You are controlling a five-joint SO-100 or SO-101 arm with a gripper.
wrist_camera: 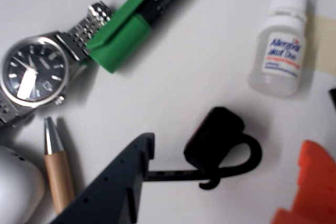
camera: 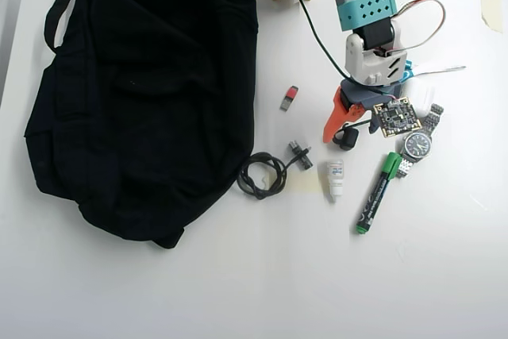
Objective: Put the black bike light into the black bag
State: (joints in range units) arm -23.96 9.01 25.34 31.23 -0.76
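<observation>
Gripper [wrist_camera: 220,182] jaws apart, straddling the black bike light [wrist_camera: 215,137] on the table; grasp not made, lift and carry to black bag [camera: 143,93], well away, remain.

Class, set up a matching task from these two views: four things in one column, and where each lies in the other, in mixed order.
Things:
1 black bike light
2 black bag
3 wristwatch
4 coiled cable

Places, overhead view:
A left side of the table
B between the gripper fingers
C beside the green marker's cap
D at the bag's right edge

Pairs: 1-B, 2-A, 3-C, 4-D
</observation>
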